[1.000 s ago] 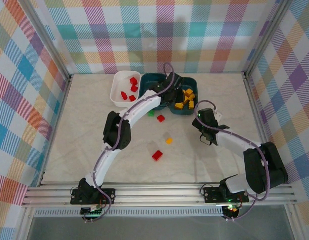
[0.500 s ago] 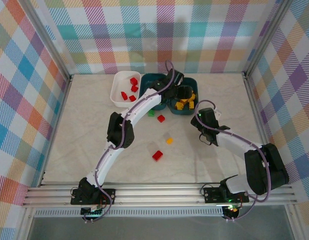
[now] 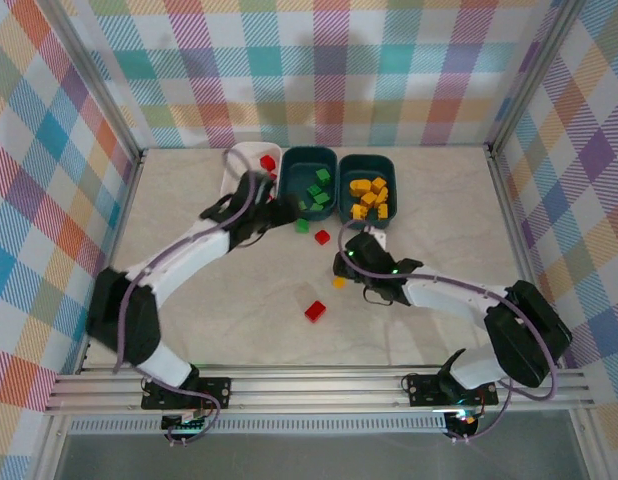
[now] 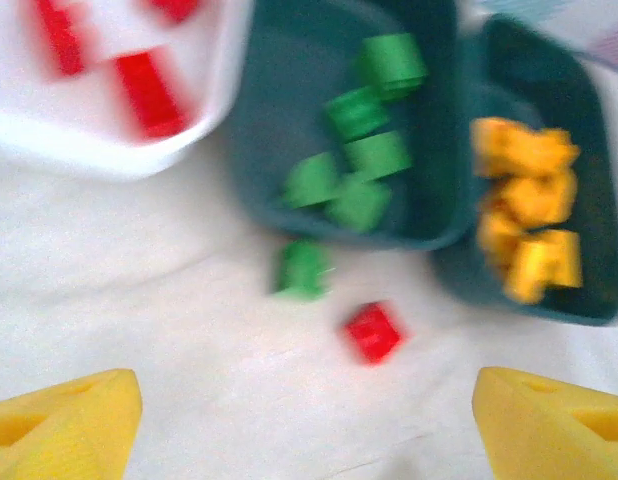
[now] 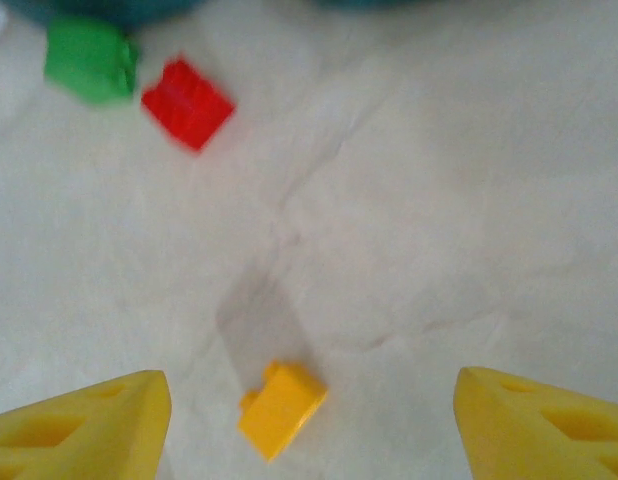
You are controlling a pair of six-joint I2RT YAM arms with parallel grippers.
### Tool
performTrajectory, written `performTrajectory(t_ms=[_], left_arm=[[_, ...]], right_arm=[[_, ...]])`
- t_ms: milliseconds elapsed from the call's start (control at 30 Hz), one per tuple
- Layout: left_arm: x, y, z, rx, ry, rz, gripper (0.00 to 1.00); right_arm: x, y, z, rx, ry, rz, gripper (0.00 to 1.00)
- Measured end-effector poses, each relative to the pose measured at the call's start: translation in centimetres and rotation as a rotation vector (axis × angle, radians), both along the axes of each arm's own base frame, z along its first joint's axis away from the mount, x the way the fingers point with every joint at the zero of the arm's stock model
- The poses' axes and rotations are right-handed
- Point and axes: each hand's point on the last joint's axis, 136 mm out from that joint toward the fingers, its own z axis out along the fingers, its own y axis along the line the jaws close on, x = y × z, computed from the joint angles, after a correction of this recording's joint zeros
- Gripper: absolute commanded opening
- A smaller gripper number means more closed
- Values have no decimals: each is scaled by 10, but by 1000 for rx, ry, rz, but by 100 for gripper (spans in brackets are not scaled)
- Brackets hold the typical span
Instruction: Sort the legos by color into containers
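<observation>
You are most of the way through the sort. In the left wrist view, the shallow white plastic bin (image 4: 109, 160) at the upper left holds red bricks. The dark teal middle bin (image 4: 254, 110) holds green ones, and the dark teal right bin (image 4: 594, 230) holds yellow ones. No wrong colour shows in any bin, though the view is blurred.

Four legos are left on the pale table (image 3: 189, 300). A small green studded brick (image 3: 302, 226) lies just below the middle bin, with a small red brick (image 3: 322, 237) beside it. A small yellow brick (image 3: 338, 282) sits nearer the centre of the frame, and a second red brick (image 3: 315, 311) is lower down.

Your left gripper (image 4: 307, 415) has its fingers spread wide with nothing between them, and it looks down on the green and red pair. Your right gripper (image 3: 346, 265) is also spread wide and empty. The yellow brick lies low in its wrist view, on the table between the two fingers and untouched. I judge that brick to be the likely next pick.
</observation>
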Motion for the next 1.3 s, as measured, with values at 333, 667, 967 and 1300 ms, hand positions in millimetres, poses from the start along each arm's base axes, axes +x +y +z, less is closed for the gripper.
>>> performTrajectory(t_ms=[333, 667, 967, 1300], left_arm=[[-115, 63, -130, 47, 256, 113, 87], [-110, 58, -90, -59, 128, 119, 87], [-112, 59, -91, -59, 129, 119, 87], [-112, 61, -93, -51, 129, 125, 87]], right_arm=[[-12, 36, -40, 5, 182, 0, 63], [-3, 49, -51, -11, 228, -40, 44], [7, 43, -55, -110, 167, -11, 34], [19, 48, -53, -190, 88, 103, 29]])
